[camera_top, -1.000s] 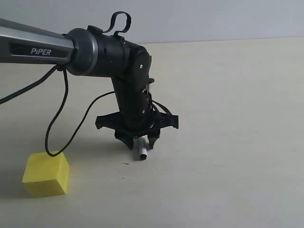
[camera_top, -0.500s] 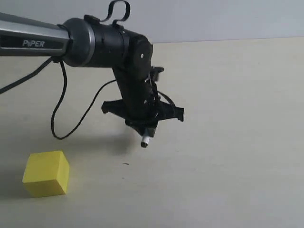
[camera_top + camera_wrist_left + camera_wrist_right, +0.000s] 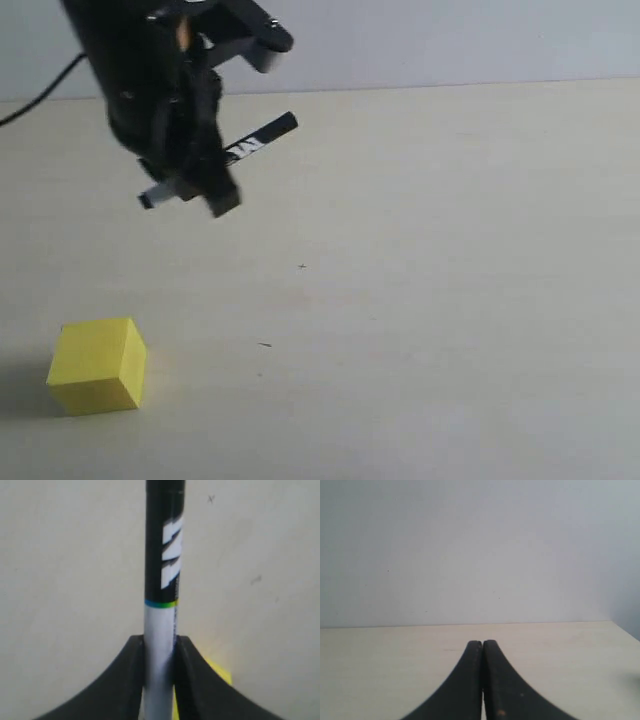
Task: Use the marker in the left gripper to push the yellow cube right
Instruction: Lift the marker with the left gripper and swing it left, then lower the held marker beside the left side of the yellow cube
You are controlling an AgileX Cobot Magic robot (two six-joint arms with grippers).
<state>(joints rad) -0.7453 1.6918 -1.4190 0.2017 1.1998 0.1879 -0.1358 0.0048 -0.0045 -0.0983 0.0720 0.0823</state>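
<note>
This looks like a robotics lab test bench, not a home or shop. A wide, pale beige matte tabletop runs back to a plain light grey wall at twelve o'clock. At ten o'clock a black two-fingered robot gripper hangs over it on a thick black jointed arm, with a thin black cable trailing towards nine.

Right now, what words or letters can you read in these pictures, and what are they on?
"M", maybe: big slanted white strokes on the black half of the marker in the left claw.
Tiny print along the marker's barrel: too blurred to read.
Yellow cube: no writing shows.
</note>
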